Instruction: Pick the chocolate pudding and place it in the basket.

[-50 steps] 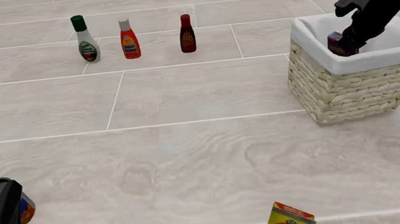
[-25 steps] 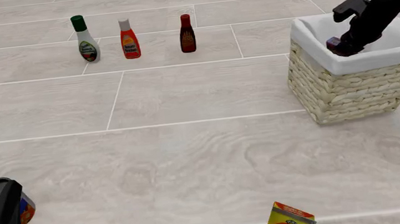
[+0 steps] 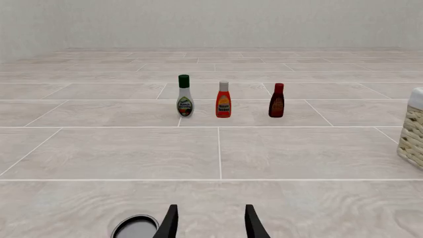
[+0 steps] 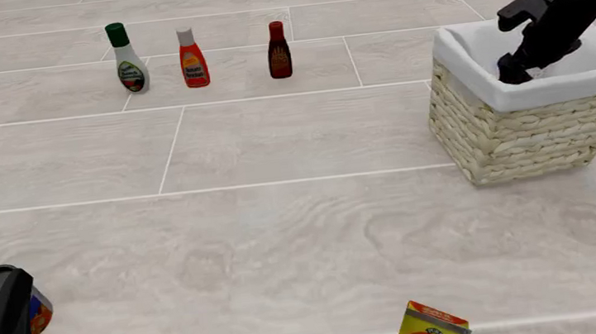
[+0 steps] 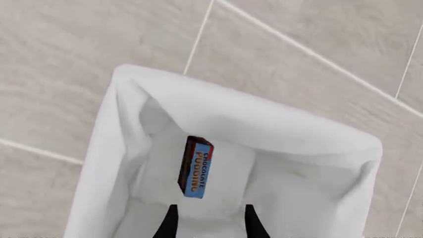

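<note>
The chocolate pudding [image 5: 196,167], a small dark box with a blue band, lies loose on the white lining inside the basket [image 5: 264,124], apart from both fingers. In the right wrist view my right gripper [image 5: 208,225] hangs open just above it with nothing between its fingers. From the front, the wicker basket [image 4: 526,126] stands at the right, and my right gripper [image 4: 513,71] dips into it; the pudding is hidden there behind the rim. At the near left corner my left gripper [image 4: 3,310] is open and empty [image 3: 209,225].
Three bottles stand in a row at the back: green-capped white [image 4: 130,60], orange-red [image 4: 193,60], dark red [image 4: 279,51]. A blue-orange can [image 4: 37,315] sits beside my left gripper. An orange carton [image 4: 432,332] pokes up at the front edge.
The right gripper held the pudding over the basket before. It has opened, and the box now lies in the basket out of the front view. The left arm has not moved.
</note>
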{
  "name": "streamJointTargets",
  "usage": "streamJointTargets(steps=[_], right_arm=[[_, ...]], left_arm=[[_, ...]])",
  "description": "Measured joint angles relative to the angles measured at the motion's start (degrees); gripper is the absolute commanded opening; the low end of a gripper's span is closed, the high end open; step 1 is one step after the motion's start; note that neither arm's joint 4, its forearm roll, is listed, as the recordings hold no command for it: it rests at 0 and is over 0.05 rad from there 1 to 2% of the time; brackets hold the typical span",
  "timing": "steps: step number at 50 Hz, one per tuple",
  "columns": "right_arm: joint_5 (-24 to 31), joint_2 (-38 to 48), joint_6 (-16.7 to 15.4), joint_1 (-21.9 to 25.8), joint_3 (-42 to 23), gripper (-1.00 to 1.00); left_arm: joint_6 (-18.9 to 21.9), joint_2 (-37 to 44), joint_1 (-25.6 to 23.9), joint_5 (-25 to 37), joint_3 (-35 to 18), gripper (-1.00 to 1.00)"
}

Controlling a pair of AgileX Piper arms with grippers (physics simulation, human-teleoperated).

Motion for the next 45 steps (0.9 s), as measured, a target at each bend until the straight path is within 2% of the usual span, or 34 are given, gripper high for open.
streamJointTargets(steps=[26, 45], right_arm=[[0.59, -3.11, -0.06, 0.02, 0.32, 1.0], [-0.91, -9.13, -0.01, 0.25, 6.21, 1.0]], left_arm=[[0.0, 0.0, 0.0, 0.0, 0.0, 1.0], [0.0, 0.0, 0.0, 0.0, 0.0, 1.0]])
